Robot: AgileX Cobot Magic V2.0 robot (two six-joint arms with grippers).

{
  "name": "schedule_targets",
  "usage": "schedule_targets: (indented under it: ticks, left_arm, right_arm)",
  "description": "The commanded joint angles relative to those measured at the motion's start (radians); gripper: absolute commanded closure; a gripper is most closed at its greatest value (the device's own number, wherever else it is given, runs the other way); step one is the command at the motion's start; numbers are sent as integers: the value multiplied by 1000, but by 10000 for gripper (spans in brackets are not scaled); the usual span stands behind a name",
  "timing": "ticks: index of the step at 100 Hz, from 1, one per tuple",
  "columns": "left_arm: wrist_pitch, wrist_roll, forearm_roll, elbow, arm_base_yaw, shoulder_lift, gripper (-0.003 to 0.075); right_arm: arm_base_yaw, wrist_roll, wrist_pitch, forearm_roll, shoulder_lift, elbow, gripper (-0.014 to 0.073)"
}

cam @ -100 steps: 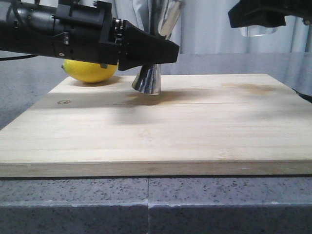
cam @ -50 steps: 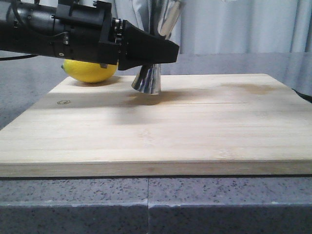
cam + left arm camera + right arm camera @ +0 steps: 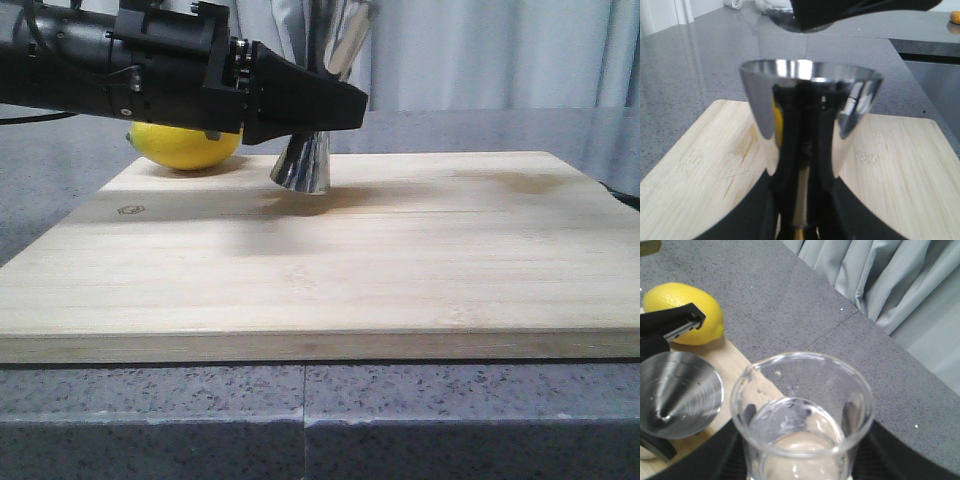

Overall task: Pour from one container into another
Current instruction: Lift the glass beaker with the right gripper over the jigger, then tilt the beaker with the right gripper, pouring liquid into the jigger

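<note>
Reaching in from the left edge of the front view, the left gripper (image 3: 330, 105) has its black jaws clamped on the narrow waist of the jigger (image 3: 302, 165), which is held slightly tilted with its lower cone just above the cutting board (image 3: 400, 260) near the board's far edge. Just behind the arm and to its left, the lemon (image 3: 185, 147) sits at the far left corner of the board, close beside the jigger but apart from it. In the left wrist view the jigger's (image 3: 810, 115) open upper cone fills the middle of the frame, its rim level and bright, with the dark fingers (image 3: 765, 210) closed round the waist below.

To the right of the jigger the board's surface runs bare to its right edge, and its near edge lies a little back from the front lip of the grey speckled counter (image 3: 150, 420).

The right gripper shows at the top of the left wrist view and in the right wrist view, where its dark fingers (image 3: 715, 450) press on both sides of the glass beaker (image 3: 802, 410). The beaker is held upright above the counter, its pouring lip turned toward the jigger (image 3: 677, 392), whose open cup lies below and to one side. The lemon (image 3: 687, 312) lies beyond that cup.
</note>
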Motion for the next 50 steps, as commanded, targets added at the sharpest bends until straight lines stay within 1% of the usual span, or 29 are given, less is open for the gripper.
schedule_targets:
  ticks: [1,32,50]
  left_arm:
    - [108,-4,-83,-28,-10,-45,739]
    - [108,-4,-83,-28,-10,-45,739]
    - [108,-4,-83,-28,-10,-45,739]
  right_arm:
    - [7,-15,-58,-22,-19,-54,322]
    - [71,-91,41,-29,39,-116,322]
    - [80,-116,85,-40,53,-147,322]
